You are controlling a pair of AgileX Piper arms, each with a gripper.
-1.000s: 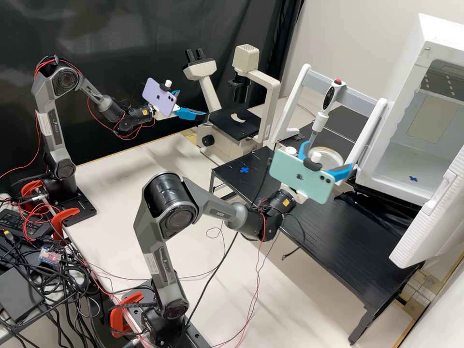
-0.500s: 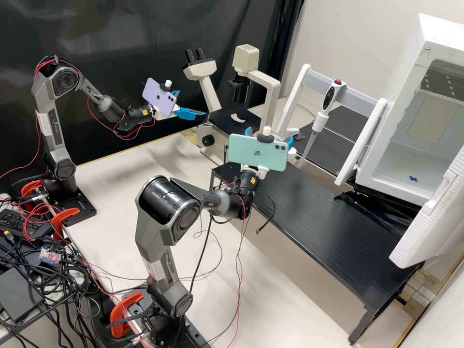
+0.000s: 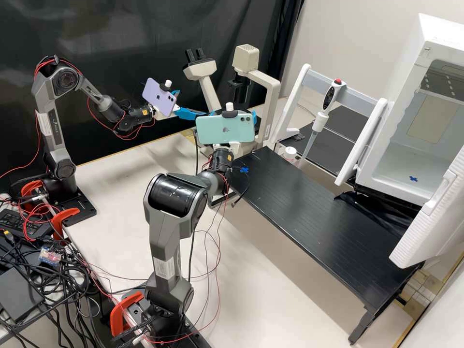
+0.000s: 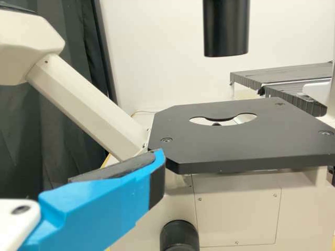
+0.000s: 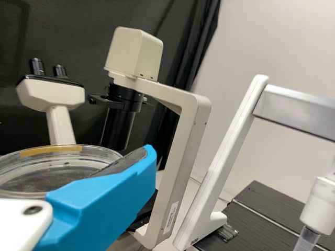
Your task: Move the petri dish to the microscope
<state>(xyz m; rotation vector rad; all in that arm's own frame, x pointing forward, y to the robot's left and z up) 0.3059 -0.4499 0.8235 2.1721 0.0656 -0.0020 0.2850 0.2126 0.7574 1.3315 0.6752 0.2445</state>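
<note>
Nr the scope (image 3: 273, 92), R pincer (image 3: 254, 117) is clamped on petri dish (image 5: 44, 170), w/ rim against 1 pad (image 5: 124, 161).

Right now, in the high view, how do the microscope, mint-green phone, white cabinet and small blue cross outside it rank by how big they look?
Largest to smallest:
white cabinet
microscope
mint-green phone
blue cross
</note>
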